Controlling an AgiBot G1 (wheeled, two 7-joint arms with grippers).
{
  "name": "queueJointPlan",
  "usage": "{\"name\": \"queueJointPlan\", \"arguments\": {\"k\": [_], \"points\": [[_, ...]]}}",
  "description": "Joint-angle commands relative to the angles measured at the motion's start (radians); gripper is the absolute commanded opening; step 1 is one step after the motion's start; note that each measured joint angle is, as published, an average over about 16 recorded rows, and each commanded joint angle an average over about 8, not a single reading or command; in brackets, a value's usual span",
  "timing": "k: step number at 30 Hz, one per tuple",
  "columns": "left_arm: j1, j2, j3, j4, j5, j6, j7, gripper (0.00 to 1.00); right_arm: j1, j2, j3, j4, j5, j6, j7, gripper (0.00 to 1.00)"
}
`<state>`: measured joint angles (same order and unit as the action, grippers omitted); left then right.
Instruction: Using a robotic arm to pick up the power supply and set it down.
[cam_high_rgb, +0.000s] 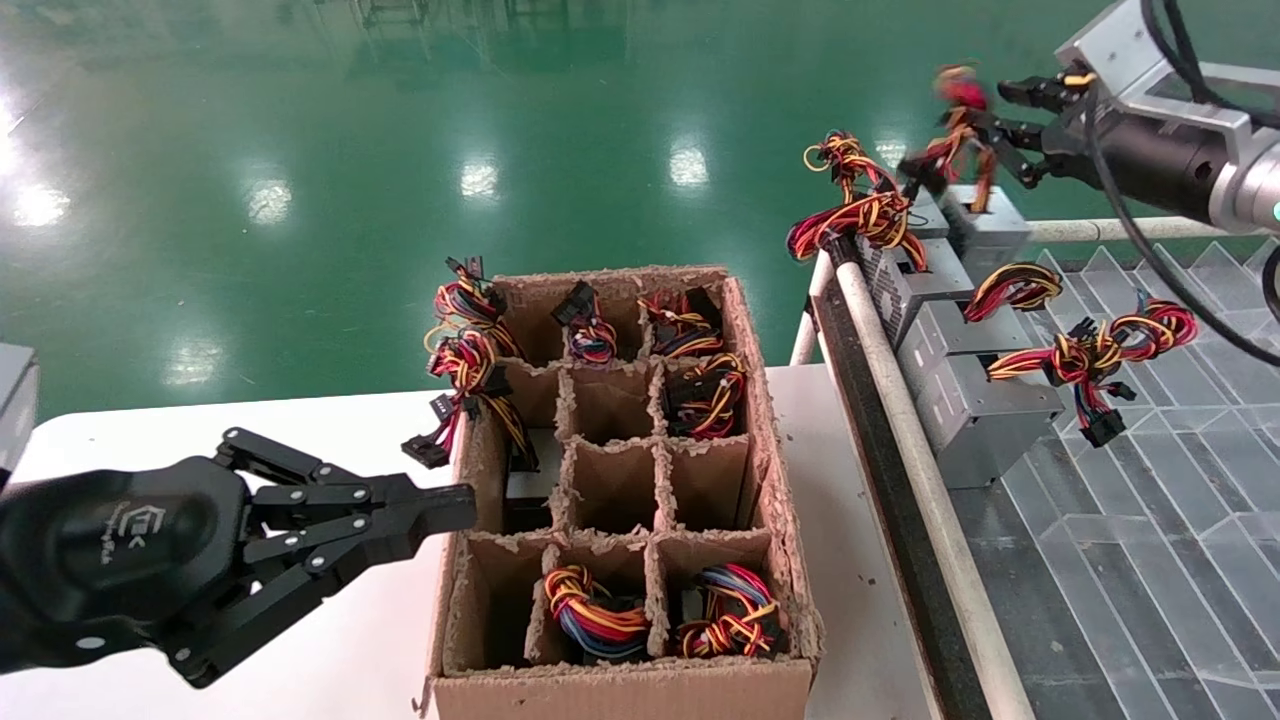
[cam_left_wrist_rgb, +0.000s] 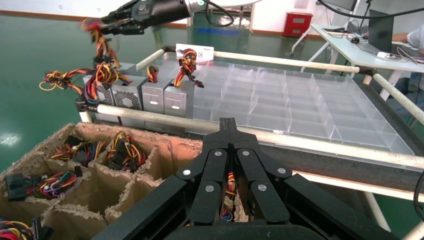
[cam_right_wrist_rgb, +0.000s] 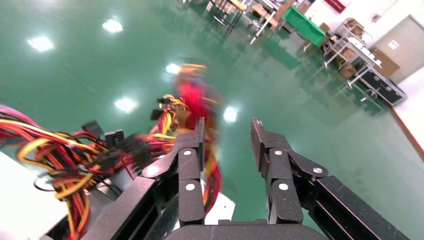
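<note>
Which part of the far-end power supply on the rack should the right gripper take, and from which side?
Grip the loose wire bundle of the power supply, not its metal case. Come from above: neighbouring units crowd one side. The right gripper hovers open by the wires.

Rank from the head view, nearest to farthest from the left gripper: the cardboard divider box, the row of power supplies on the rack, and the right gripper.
1. Cardboard divider box, just beyond the left gripper fingertips.
2. Row of power supplies, on the rack's near edge to the right.
3. Right gripper, far right, above that row.
</note>
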<state>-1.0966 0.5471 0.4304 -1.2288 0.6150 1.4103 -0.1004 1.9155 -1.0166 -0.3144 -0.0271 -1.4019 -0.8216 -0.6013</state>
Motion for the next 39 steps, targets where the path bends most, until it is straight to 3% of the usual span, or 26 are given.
{"name": "queueJointPlan", "arguments": {"k": [1,9,20,22,27,30,39], "points": [[0.000,0.000,0.000,0.000,0.000,0.000,0.000,0.00,-0.002,0.002,0.008,0.003,0.011,-0.012,0.012,1.00],[0.000,0.000,0.000,0.000,0.000,0.000,0.000,0.00,-0.001,0.006,0.017,0.012,0.024,-0.042,0.038,1.00],[0.000,0.000,0.000,0.000,0.000,0.000,0.000,0.02,-0.037,0.046,0.058,0.074,0.109,-0.161,0.097,1.00],[0.000,0.000,0.000,0.000,0.000,0.000,0.000,0.12,-0.061,0.055,0.054,0.113,0.123,-0.169,0.119,1.00],[0.000,0.000,0.000,0.000,0.000,0.000,0.000,0.74,-0.131,0.087,0.052,0.221,0.172,-0.214,0.179,1.00],[0.000,0.000,0.000,0.000,0.000,0.000,0.000,1.00,-0.173,0.105,0.051,0.285,0.201,-0.241,0.215,1.00],[0.000,0.000,0.000,0.000,0.000,0.000,0.000,1.00,-0.299,0.162,0.048,0.479,0.290,-0.323,0.323,1.00]]}}
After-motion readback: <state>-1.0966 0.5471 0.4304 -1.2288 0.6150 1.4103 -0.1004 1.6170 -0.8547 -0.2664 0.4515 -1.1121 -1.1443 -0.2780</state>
